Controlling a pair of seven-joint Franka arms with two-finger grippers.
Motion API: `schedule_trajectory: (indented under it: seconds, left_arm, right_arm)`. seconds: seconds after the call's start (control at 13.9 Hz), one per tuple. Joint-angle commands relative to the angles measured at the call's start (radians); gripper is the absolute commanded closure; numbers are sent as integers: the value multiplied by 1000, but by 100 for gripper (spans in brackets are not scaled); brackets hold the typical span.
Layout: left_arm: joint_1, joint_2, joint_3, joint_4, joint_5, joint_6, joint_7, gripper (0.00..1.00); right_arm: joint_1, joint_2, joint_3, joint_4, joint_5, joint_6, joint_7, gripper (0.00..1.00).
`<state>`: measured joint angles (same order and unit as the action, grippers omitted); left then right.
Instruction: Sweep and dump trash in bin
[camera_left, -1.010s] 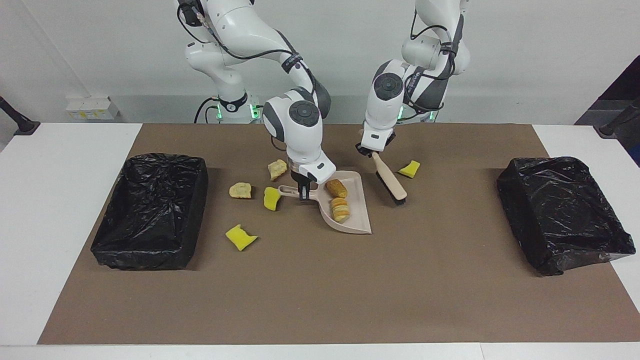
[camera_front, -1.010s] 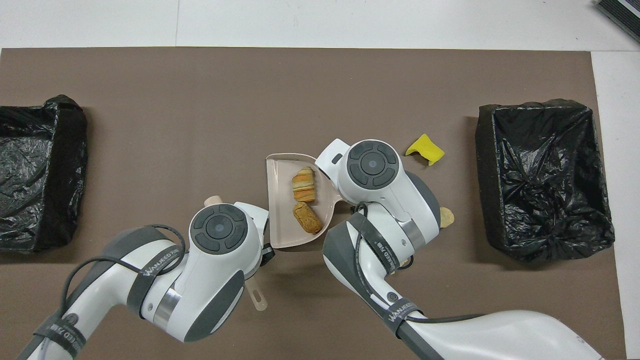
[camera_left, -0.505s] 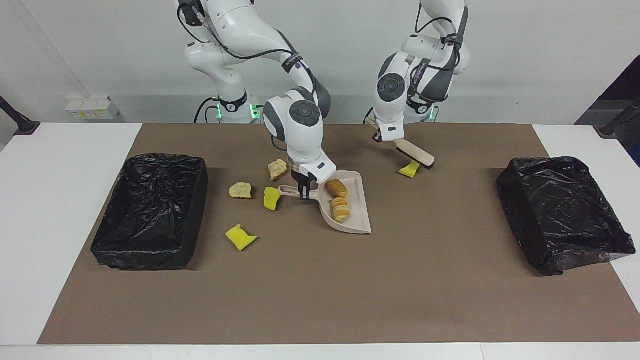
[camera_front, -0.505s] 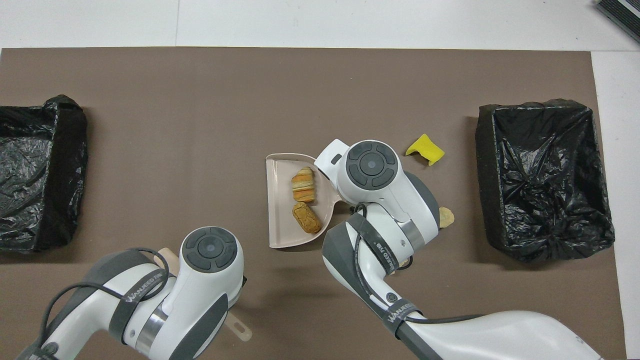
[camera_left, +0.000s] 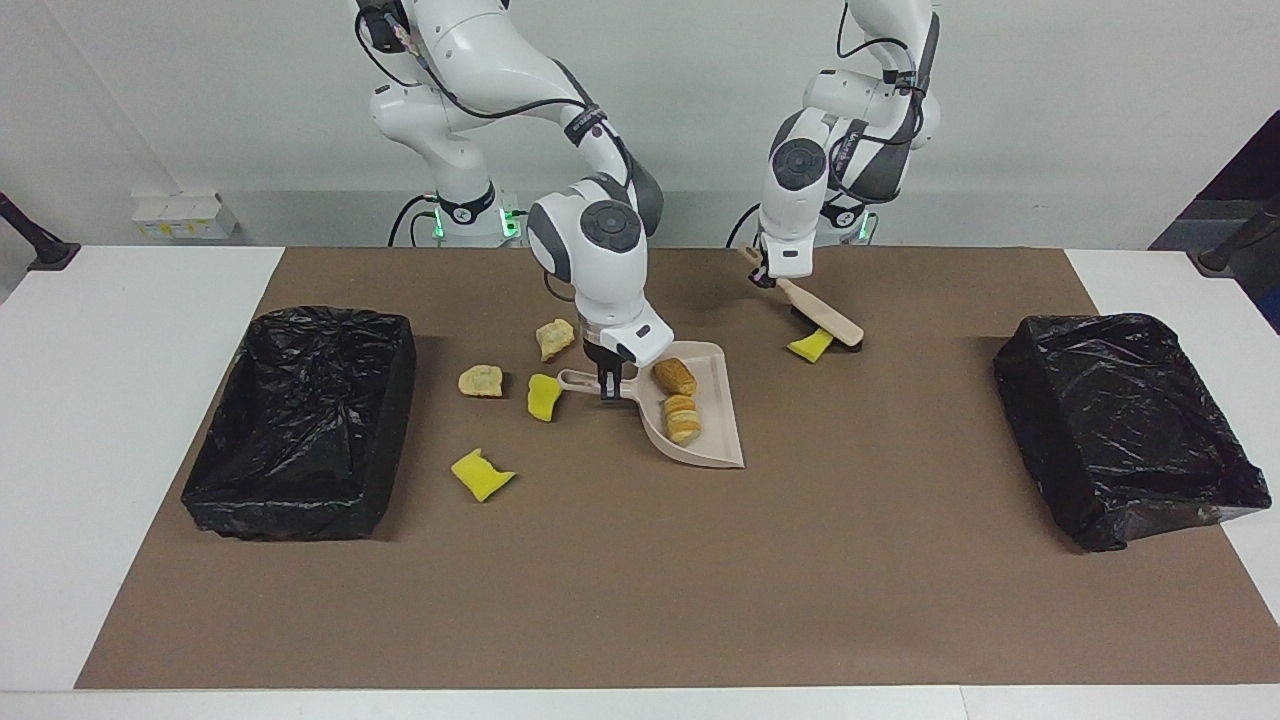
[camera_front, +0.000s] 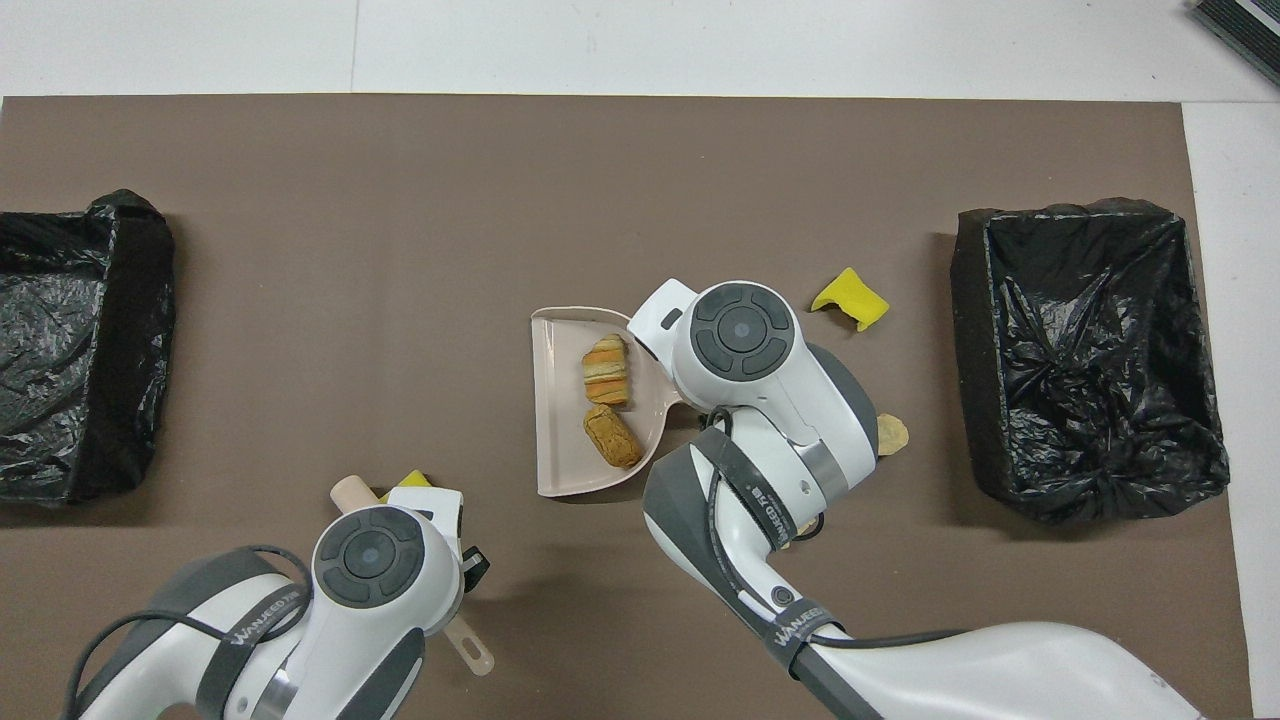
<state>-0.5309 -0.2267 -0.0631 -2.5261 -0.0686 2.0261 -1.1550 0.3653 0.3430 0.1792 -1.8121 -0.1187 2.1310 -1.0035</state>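
Observation:
My right gripper (camera_left: 606, 386) is shut on the handle of the beige dustpan (camera_left: 712, 440), which lies flat mid-mat. In the pan are two tan bread lumps (camera_left: 674, 376) (camera_left: 681, 418), also seen from overhead (camera_front: 607, 368) (camera_front: 613, 436). My left gripper (camera_left: 772, 274) is shut on the handle of the beige brush (camera_left: 822, 316). The brush slants down, its bristles against a yellow sponge scrap (camera_left: 808, 346). More trash lies on the mat by the pan's handle: two tan lumps (camera_left: 553, 338) (camera_left: 481, 380) and two yellow sponges (camera_left: 543, 396) (camera_left: 481, 474).
A black-lined bin (camera_left: 300, 420) stands at the right arm's end of the brown mat. Another (camera_left: 1130, 425) stands at the left arm's end. Both also show from overhead (camera_front: 1090, 360) (camera_front: 70, 340). Open mat lies between pan and table edge away from the robots.
My left arm carried the brush away from the dustpan, toward its own end, and set the bristles by the yellow sponge, which shifted slightly. The right gripper and dustpan stayed still.

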Motion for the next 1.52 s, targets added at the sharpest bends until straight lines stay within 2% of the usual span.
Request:
schedule_trajectory:
  seconds: [0.0, 0.22, 0.36, 0.43, 0.72, 0.79, 1.08, 1.3, 1.44]
  left_arm:
    - [64, 53, 0, 52, -20, 32, 219, 100]
    - [78, 108, 0, 107, -110, 116, 411, 100]
    - [69, 132, -3, 116, -167, 216, 471, 100]
    - [60, 135, -6, 121, -187, 226, 486, 100]
    - [-84, 139, -11, 138, -324, 336, 552, 100]
    - [-93, 147, -9, 160, -336, 335, 555, 100]
    - [-66, 167, 3, 182, -326, 292, 554, 100]
    - [35, 158, 5, 184, -307, 286, 551, 100]
    - [78, 150, 5, 185, -207, 269, 549, 100]
  right_arm:
    - [-2, -4, 8, -10, -5, 13, 32, 100]
    - [-2, -2, 6, -10, -6, 15, 31, 100]
    - [-2, -2, 6, -10, -4, 15, 31, 100]
    - [-2, -2, 6, -9, -4, 17, 31, 100]
    - [-3, -2, 6, -9, -4, 20, 31, 100]
    - [-3, -2, 6, -9, -5, 20, 31, 100]
    - [-3, -1, 6, -9, -4, 29, 31, 100]
    - [-6, 4, 6, -6, 8, 64, 34, 100]
    - [-15, 8, 8, -6, 10, 70, 28, 100]
